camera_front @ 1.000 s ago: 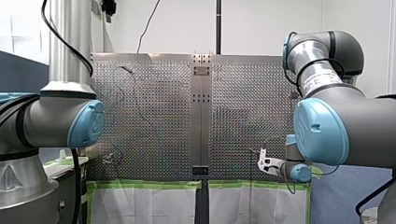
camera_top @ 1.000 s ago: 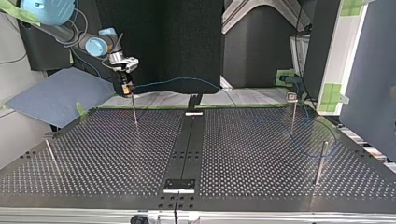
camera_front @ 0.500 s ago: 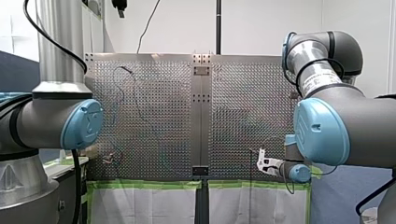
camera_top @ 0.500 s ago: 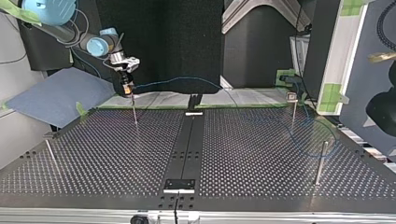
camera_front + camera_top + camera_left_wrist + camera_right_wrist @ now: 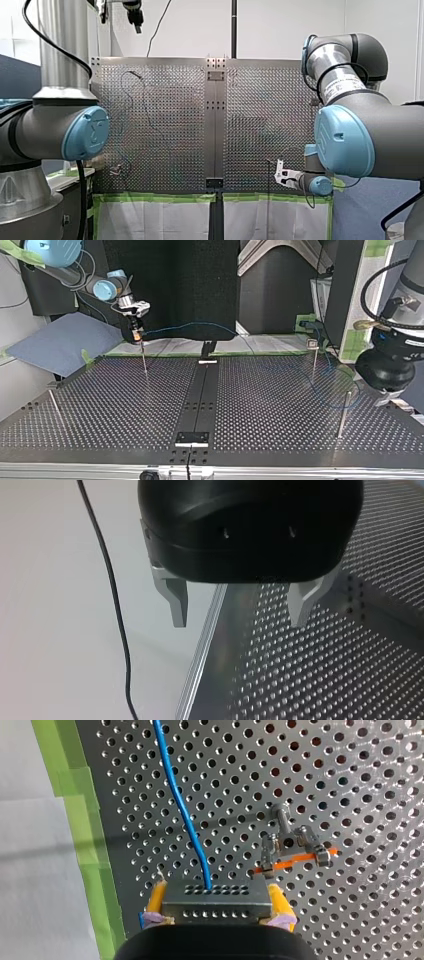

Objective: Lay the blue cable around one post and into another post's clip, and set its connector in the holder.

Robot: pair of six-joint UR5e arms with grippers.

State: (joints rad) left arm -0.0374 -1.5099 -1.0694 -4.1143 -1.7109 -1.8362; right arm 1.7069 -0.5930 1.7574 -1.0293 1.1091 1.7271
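My right gripper (image 5: 216,906) is shut, its yellow pads clamping the grey connector (image 5: 212,892) at the blue cable's (image 5: 180,810) end. In the top view that gripper (image 5: 135,335) hovers just above a thin post (image 5: 144,357) at the far left of the board. From there the blue cable (image 5: 200,325) arcs through the air and loops on the board around two posts (image 5: 313,357) (image 5: 342,412) at the right. Ahead of the right gripper stands a post with a clip (image 5: 292,847). My left gripper (image 5: 239,622) is open and holds nothing, high above the board's edge (image 5: 134,15).
A dark centre strip (image 5: 197,400) splits the perforated board, with a small black block (image 5: 207,347) at its near end. Another thin post (image 5: 54,405) stands at the top view's left. Green tape (image 5: 85,840) lines the board's edge. My left arm (image 5: 395,340) hangs to the right of the right posts.
My left arm has swung into the top view at the right, and its gripper has moved across the front view's top. The right gripper and the cable have not moved.
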